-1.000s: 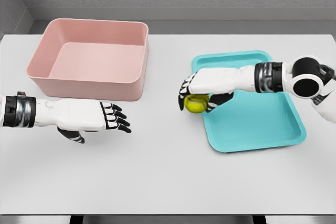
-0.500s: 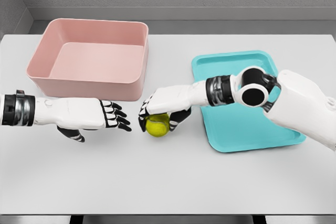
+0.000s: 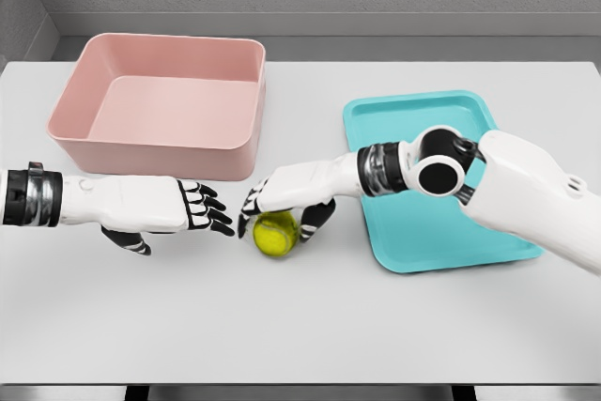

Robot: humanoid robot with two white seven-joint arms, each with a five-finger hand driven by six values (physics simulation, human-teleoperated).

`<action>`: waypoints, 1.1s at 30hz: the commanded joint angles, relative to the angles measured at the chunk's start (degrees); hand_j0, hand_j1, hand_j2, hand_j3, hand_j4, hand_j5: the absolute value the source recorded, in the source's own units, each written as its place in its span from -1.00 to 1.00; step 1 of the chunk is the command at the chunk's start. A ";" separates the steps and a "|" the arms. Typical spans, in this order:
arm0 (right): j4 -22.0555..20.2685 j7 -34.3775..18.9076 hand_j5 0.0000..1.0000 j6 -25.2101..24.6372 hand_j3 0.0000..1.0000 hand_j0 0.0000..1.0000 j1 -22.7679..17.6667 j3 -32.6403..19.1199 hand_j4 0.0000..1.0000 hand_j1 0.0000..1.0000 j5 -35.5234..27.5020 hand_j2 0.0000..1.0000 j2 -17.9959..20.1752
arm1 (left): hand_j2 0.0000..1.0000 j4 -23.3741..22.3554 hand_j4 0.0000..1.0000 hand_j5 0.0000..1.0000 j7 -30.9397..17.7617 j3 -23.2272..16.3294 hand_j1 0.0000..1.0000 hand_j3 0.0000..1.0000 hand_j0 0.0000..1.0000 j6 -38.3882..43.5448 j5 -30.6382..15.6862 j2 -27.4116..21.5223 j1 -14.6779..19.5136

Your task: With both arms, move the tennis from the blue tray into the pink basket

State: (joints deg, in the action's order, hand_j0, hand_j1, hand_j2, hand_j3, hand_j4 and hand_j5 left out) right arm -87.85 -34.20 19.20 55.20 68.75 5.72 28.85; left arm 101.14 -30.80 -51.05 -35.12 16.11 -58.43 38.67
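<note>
The yellow-green tennis ball [image 3: 275, 235] is low over the white table, just left of the blue tray [image 3: 441, 227] and in front of the pink basket [image 3: 155, 149]. My right hand [image 3: 280, 216] reaches from the right across the tray's left edge and covers the ball from above. Its fingers and thumb curl down on either side of the ball. My left hand [image 3: 218, 214] lies flat at the left, fingers spread and pointing right. Its tips are a short gap from the ball and hold nothing.
The pink basket stands at the back left with nothing visible inside. The blue tray at the right holds no other object. My right forearm [image 3: 526, 190] stretches over the tray's near right part.
My right hand carried the ball leftward off the tray, then a little further left and lower toward the table. The left hand has stayed still.
</note>
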 commanded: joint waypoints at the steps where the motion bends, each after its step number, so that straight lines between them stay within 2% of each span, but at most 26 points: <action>1: -0.30 0.01 1.00 0.40 1.00 1.00 -0.09 -0.55 1.00 1.00 -0.27 1.00 0.25 | 1.00 0.02 1.00 1.00 0.03 0.07 1.00 1.00 1.00 0.12 -0.29 -0.10 0.00; 4: -0.57 0.01 1.00 2.77 1.00 1.00 0.26 -2.48 1.00 1.00 -0.36 1.00 2.35 | 1.00 0.02 1.00 1.00 0.03 0.16 1.00 1.00 1.00 0.12 -0.29 -0.45 -0.09; 7: -1.27 -0.08 1.00 7.34 1.00 1.00 0.26 -6.43 1.00 1.00 -0.45 1.00 7.54 | 1.00 0.02 1.00 1.00 0.30 3.32 1.00 1.00 1.00 0.12 -2.14 -5.90 -0.97; 9: -1.27 -0.43 1.00 9.80 1.00 1.00 0.53 -9.42 1.00 1.00 -0.45 1.00 11.23 | 1.00 0.02 1.00 1.00 0.30 3.41 1.00 1.00 1.00 0.12 -2.23 -5.81 -1.67; 11: -1.09 -0.69 1.00 9.89 1.00 1.00 1.06 -11.62 1.00 1.00 -0.36 1.00 13.08 | 1.00 0.02 1.00 1.00 0.74 3.41 1.00 1.00 1.00 0.12 -3.28 -5.02 -1.41; 12: -0.92 -0.61 1.00 9.89 1.00 1.00 0.97 -12.85 1.00 1.00 -0.45 1.00 13.43 | 1.00 0.02 1.00 1.00 3.89 3.41 1.00 1.00 1.00 0.12 -3.63 -3.10 -1.41; 13: -0.74 -0.61 1.00 9.89 1.00 1.00 0.79 -13.55 1.00 1.00 -0.36 1.00 15.18 | 1.00 0.02 1.00 1.00 11.27 2.97 1.00 1.00 1.00 0.12 -3.55 0.51 -1.58; 14: -0.39 -0.08 1.00 9.98 1.00 1.00 0.26 -14.78 1.00 1.00 -0.36 1.00 16.50 | 1.00 0.02 1.00 1.00 14.71 2.62 1.00 1.00 1.00 0.12 -3.19 2.80 -1.49; 15: 1.36 0.10 1.00 10.86 1.00 1.00 0.09 -16.01 1.00 1.00 -0.36 1.00 16.77 | 1.00 0.02 1.00 1.00 14.89 2.44 1.00 1.00 1.00 0.12 -3.11 3.94 -1.41; 16: 4.35 0.10 1.00 14.45 1.00 1.00 -0.97 -17.59 1.00 1.00 -0.36 1.00 16.86 | 1.00 0.02 1.00 1.00 14.89 2.18 1.00 1.00 1.00 0.12 -2.75 5.70 -1.41; 18: 9.36 0.10 1.00 15.80 1.00 1.00 -3.16 -23.13 1.00 1.00 -0.36 1.00 18.17 | 1.00 0.02 1.00 1.00 15.85 -0.63 1.00 1.00 1.00 0.12 -0.03 8.86 -0.97; 21: 11.74 0.18 1.00 15.80 1.00 1.00 -3.96 -24.72 1.00 1.00 -0.45 1.00 18.35 | 1.00 0.02 1.00 1.00 15.85 -1.25 1.00 1.00 1.00 0.12 3.13 10.27 -0.70; 23: 12.79 0.18 1.00 15.80 1.00 1.00 -4.48 -24.54 1.00 1.00 -0.45 1.00 18.26 | 1.00 0.02 1.00 1.00 15.15 -4.68 1.00 1.00 1.00 0.12 3.40 10.53 1.14; 25: 13.49 0.10 1.00 15.80 1.00 1.00 -5.97 -24.45 1.00 1.00 -0.45 1.00 18.26 | 1.00 0.02 1.00 1.00 12.43 -4.68 1.00 1.00 1.00 0.12 3.31 10.09 1.41; 26: 14.99 0.10 1.00 15.80 1.00 1.00 -6.06 -24.63 1.00 1.00 -0.45 1.00 18.26 | 1.00 0.02 1.00 1.00 12.08 -4.68 1.00 1.00 1.00 0.12 3.31 10.18 1.49; 27: 17.18 0.18 1.00 15.80 1.00 1.00 -5.80 -24.63 1.00 1.00 -0.45 1.00 18.26 | 1.00 0.02 1.00 1.00 9.09 -4.76 1.00 1.00 1.00 0.12 3.31 10.09 1.84; 28: 17.71 0.18 1.00 15.80 1.00 1.00 -5.89 -24.63 1.00 1.00 -0.45 1.00 18.26 | 1.00 0.02 1.00 1.00 8.30 -4.85 1.00 1.00 1.00 0.12 3.22 10.01 3.07; 30: 17.80 0.10 1.00 15.80 1.00 1.00 -6.15 -24.72 1.00 1.00 -0.45 1.00 18.26 | 1.00 0.02 1.00 1.00 8.21 -5.64 1.00 1.00 1.00 0.12 0.86 9.48 6.33; 33: 17.71 0.10 1.00 15.80 1.00 1.00 -6.24 -24.72 1.00 1.00 -0.45 1.00 18.18 | 1.00 0.02 1.00 1.00 8.12 -9.34 1.00 1.00 1.00 0.12 -3.98 9.48 10.46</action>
State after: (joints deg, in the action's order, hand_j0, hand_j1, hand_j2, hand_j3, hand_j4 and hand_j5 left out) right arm -70.50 -34.10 35.15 48.96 44.15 5.67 46.97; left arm 101.16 -22.16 -58.55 -35.08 14.88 -48.87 49.13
